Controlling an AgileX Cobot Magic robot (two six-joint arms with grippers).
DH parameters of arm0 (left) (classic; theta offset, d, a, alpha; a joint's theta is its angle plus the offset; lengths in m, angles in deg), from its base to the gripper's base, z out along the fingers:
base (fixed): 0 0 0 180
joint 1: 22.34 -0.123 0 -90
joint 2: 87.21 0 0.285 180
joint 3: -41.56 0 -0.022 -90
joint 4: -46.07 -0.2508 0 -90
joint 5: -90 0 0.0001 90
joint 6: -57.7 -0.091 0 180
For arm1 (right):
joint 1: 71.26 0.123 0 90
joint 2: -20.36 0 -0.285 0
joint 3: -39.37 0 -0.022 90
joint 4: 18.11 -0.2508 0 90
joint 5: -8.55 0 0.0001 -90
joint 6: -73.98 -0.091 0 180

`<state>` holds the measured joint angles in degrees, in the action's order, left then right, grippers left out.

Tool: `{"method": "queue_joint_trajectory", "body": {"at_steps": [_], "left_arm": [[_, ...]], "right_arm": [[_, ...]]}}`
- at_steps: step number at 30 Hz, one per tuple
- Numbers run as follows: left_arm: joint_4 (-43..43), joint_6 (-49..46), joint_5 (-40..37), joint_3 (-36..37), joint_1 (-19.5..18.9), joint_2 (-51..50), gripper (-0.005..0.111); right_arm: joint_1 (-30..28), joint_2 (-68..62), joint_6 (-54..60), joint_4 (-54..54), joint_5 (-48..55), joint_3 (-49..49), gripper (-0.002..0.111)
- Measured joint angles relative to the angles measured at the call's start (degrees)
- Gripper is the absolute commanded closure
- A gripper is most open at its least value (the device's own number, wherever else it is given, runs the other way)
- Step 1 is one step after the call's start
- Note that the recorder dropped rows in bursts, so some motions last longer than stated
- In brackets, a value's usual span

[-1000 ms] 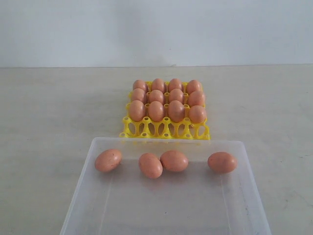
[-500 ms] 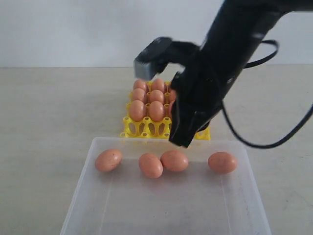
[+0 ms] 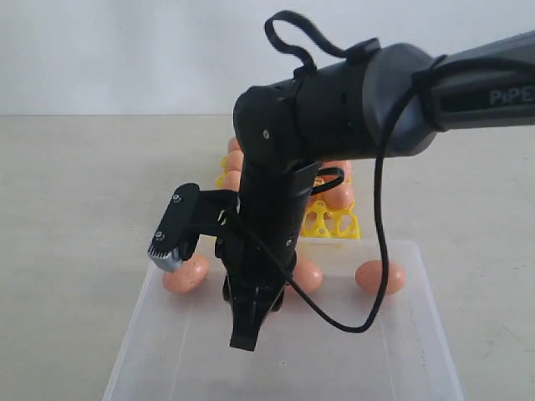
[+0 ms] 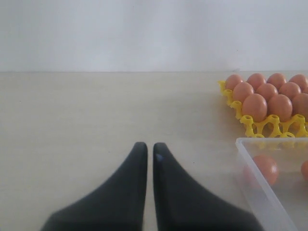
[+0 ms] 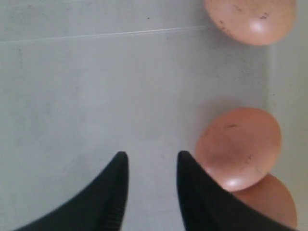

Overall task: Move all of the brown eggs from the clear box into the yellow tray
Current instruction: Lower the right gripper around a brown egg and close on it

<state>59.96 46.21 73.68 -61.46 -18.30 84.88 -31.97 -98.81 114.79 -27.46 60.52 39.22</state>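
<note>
**Right arm drops into the box**

Since half a second ago the right arm (image 3: 359,92) has swung down and nearer. The right tool (image 3: 244,338) then hung over the far rim of the box (image 3: 430,326). Now it points down at the box's bare floor, on the near side of the loose eggs. (A second ago no arm showed in the exterior view at all.)

The right tool's fingers (image 5: 115,187) stand apart with nothing between them. One finger is just beside an egg (image 5: 238,148); whether they touch I cannot tell.

Three loose eggs show in the exterior view, left (image 3: 188,277), middle (image 3: 308,274) and right (image 3: 380,277), and they lie where they lay before. The fourth is now hidden behind the arm. The wrist camera (image 3: 177,230) covers part of the left one, and a black cable (image 3: 380,251) loops down over the box.

The tray (image 3: 334,224) sits on the desk (image 3: 84,184) just past the box's far wall, as before. The arm now hides most of it, leaving bare front cups in sight on the right and a few seated eggs at either side of the arm.

The left tool (image 4: 149,156) is out of the exterior view. Its own camera shows its fingers together with only a thin slit between, holding nothing. It hangs over bare desk beside a corner of the box.
</note>
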Motion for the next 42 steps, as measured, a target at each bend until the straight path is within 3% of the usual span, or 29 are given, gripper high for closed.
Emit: {"method": "queue_joint_trajectory", "body": {"at_steps": [13,30,38,42], "left_arm": [[0.0,0.0,0.0,0.0,0.0,0.0,0.103],[0.0,0.0,0.0,0.0,0.0,0.0,0.103],[0.0,0.0,0.0,0.0,0.0,0.0,0.103],[0.0,0.0,0.0,0.0,0.0,0.0,0.103]], "right_arm": [[0.0,-2.16,-13.75,0.11,-0.37,0.0,0.056],[0.03,0.51,-14.92,0.11,0.37,0.0,0.056],[0.03,3.82,-37.5,2.12,-10.36,0.22,0.056],[0.03,1.81,-43.11,3.94,-13.04,0.32,0.056]]}}
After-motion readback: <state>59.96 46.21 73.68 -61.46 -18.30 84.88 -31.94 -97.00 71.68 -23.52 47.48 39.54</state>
